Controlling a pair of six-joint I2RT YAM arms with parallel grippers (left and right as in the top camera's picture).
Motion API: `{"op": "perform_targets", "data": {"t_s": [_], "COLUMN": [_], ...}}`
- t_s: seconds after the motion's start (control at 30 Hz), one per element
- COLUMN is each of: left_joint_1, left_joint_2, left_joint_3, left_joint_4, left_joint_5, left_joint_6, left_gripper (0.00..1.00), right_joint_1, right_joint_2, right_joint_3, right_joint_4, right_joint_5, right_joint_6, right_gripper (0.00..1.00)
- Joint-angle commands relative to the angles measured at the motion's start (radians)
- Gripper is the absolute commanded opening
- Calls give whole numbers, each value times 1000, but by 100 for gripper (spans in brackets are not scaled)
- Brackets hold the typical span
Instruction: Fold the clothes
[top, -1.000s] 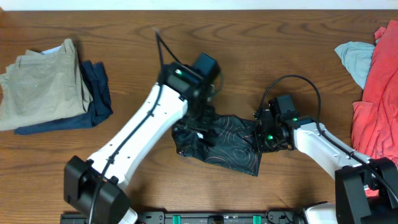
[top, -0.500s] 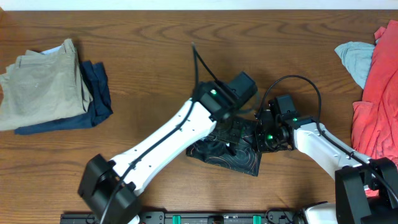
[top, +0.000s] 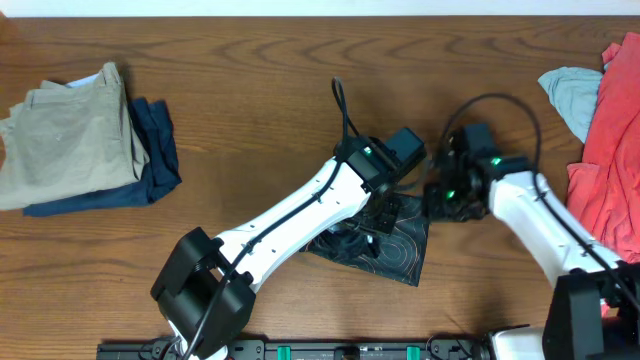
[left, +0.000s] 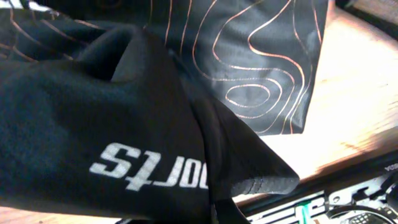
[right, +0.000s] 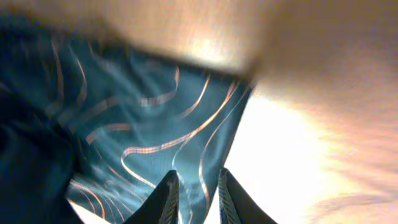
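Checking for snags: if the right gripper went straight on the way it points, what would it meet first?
Probably the black cycling jersey, near its edge; the right gripper aims at its orange-lined cloth, depth unclear.

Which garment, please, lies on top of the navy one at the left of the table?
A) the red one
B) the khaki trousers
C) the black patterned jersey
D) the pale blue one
B: overhead, the khaki trousers lie folded over the navy garment; the black jersey is mid-table.
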Motion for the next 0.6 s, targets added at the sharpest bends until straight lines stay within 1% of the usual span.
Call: {"op": "perform_targets", "data": {"t_s": [0.0,0.23,0.4,0.43,0.47,0.5,0.57], "left_joint_1": [-1,-18,-53,-61,-69,-77,-90], "left_joint_2": [11,11,11,13,15,16,16], "left_joint_3": [-7,-7,-7,-7,-7,-7,-7], "left_joint_4": [13,48,97,106,118,129,148], "left_joint_5": [2,6,17,17,18,20,32], "left_joint_6": [-6,-13,-13,-13,-13,-13,6], "left_gripper": [6,6,8,17,35,46,54], "right_joint_1": [-33,-46,-46,-46,-46,-46,-46], "right_joint_2": [-9,-8,-8,-8,-8,-8,-8], "right_joint_3": [40,36,36,36,36,36,36], "right_joint_4": [-12,-61,-76,-76,-76,-76,-80], "right_joint_5": [38,173,187,187,187,187,187], "right_joint_6": [8,46,71,72,72,72,72], "right_gripper": [20,20,20,20,20,20,21]}}
